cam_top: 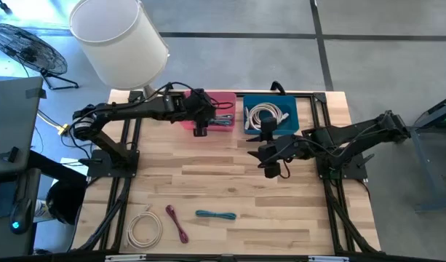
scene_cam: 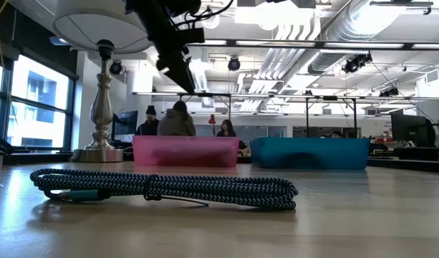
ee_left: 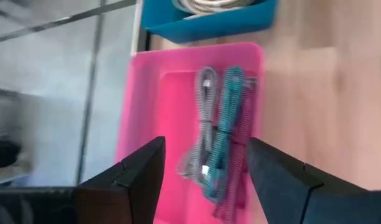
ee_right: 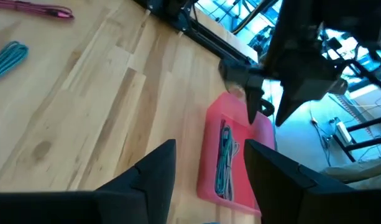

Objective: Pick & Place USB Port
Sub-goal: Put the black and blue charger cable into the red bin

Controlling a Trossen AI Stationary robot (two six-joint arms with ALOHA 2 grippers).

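A pink bin [cam_top: 217, 98] at the table's far edge holds a teal cable [ee_left: 226, 127] and a grey cable [ee_left: 202, 112], both lying on its floor. My left gripper [ee_left: 206, 146] hovers open above this bin [ee_left: 146, 118], holding nothing; it also shows in the high view [cam_top: 201, 129], the low view [scene_cam: 180, 68] and the right wrist view [ee_right: 265, 106]. My right gripper [ee_right: 210, 146] is open and empty, over the table's middle [cam_top: 272, 169], just near of the blue bin [cam_top: 270, 131]. That bin holds a white cable [cam_top: 265, 114].
Near the table's near edge lie a coiled white cable [cam_top: 145, 227], a magenta cable [cam_top: 177, 223] and a teal braided cable [cam_top: 215, 215], the last filling the low view's foreground [scene_cam: 162, 188]. A lamp [cam_top: 117, 36] stands at the far left corner. People sit beyond the table [scene_cam: 177, 118].
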